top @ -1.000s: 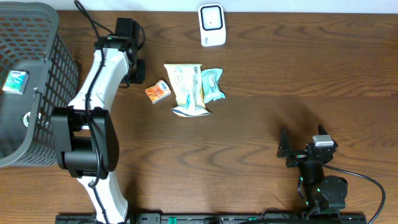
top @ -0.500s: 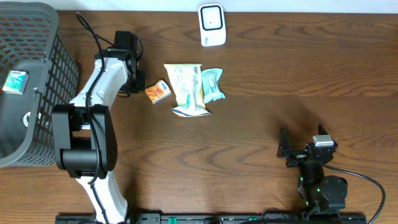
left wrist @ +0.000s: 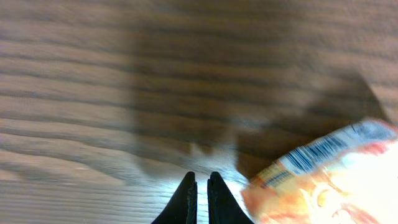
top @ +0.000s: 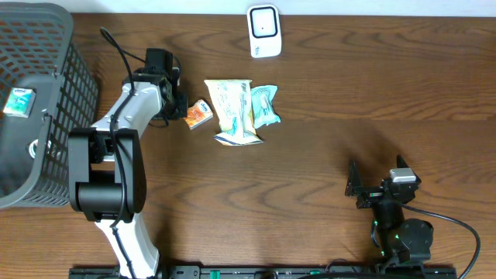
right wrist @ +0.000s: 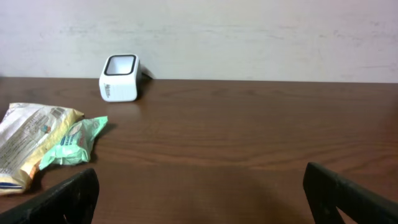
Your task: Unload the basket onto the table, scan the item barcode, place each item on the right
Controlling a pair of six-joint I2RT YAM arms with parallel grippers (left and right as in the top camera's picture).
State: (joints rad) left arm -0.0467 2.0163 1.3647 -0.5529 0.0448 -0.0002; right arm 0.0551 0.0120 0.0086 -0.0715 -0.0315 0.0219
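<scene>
The small orange packet (top: 198,114) lies flat on the wooden table (top: 349,77), left of centre and toward the far edge. In the left wrist view its barcode (left wrist: 317,152) faces up on a crinkly, glossy wrapper. The left gripper (top: 177,103) sits just beside the packet's left end, its two dark fingers (left wrist: 185,196) pressed together with nothing between them. Just right of the packet lies a larger cream bag (top: 232,111), with a pale green pouch (top: 264,105) against its right side. The white scanner (top: 264,31) stands beyond them at the far edge. A grey plastic basket (top: 77,85) fills the left end, with a small teal pack (top: 18,101) inside. Bare wood stretches to the right, where the right gripper (top: 363,188) rests near the front edge, jaws wide apart.
</scene>
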